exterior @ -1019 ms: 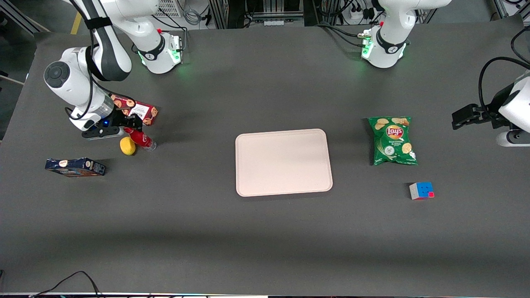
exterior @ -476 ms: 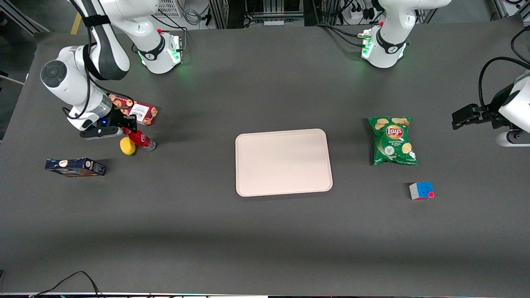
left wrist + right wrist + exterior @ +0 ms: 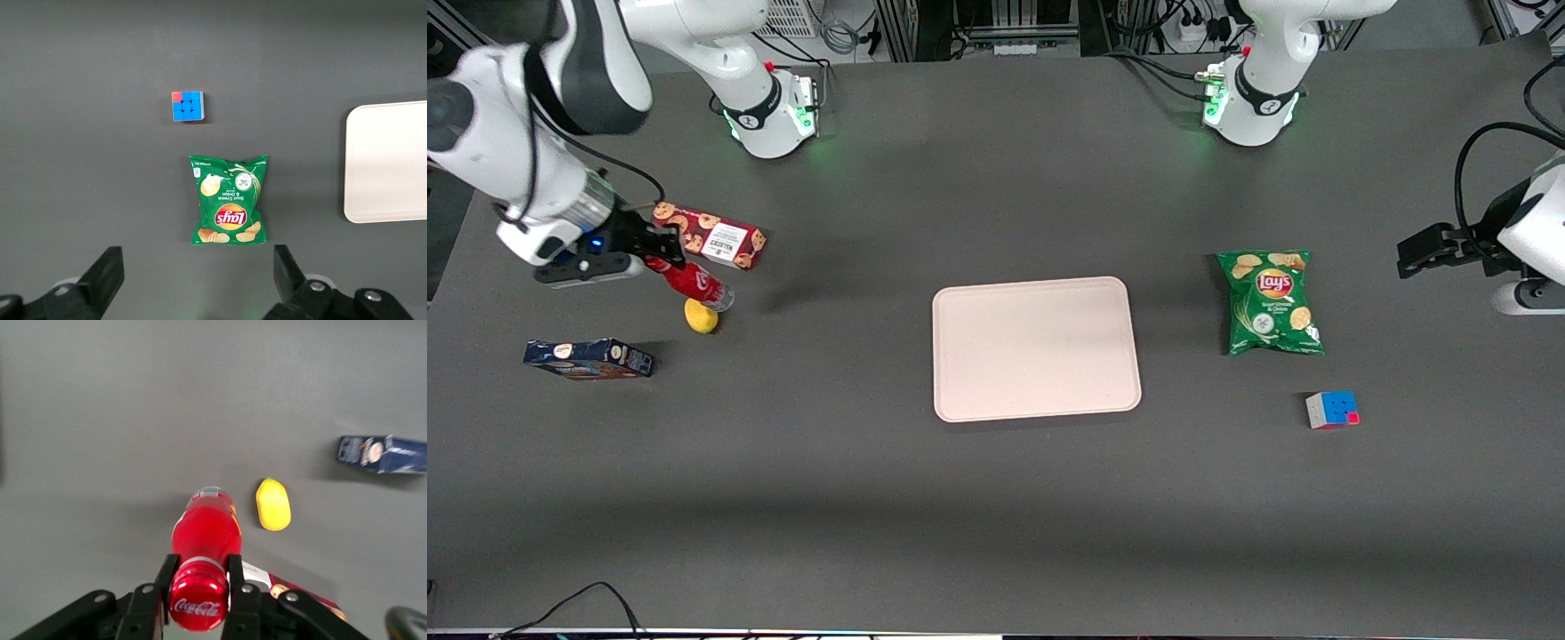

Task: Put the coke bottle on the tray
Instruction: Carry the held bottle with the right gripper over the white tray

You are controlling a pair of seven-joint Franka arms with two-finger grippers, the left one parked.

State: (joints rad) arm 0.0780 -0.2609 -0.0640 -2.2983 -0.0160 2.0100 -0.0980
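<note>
My right gripper (image 3: 665, 260) is shut on the neck of the coke bottle (image 3: 694, 283), a small red bottle with a red cap, and holds it upright in the air above the table at the working arm's end. In the right wrist view the fingers (image 3: 167, 577) clamp either side of the cap, and the coke bottle (image 3: 205, 532) hangs away from the camera. The yellow lemon (image 3: 700, 316) lies on the table just below the bottle's base. The pale pinkish-beige tray (image 3: 1036, 348) lies flat in the middle of the table, well apart from the bottle.
A red cookie box (image 3: 713, 236) lies beside the gripper, farther from the front camera. A dark blue box (image 3: 588, 358) lies nearer the camera. A green Lay's chip bag (image 3: 1269, 300) and a puzzle cube (image 3: 1332, 410) lie toward the parked arm's end.
The gripper has risen with the coke bottle in it, lifting it off the table and away from the lemon. The lemon and the other things have not moved.
</note>
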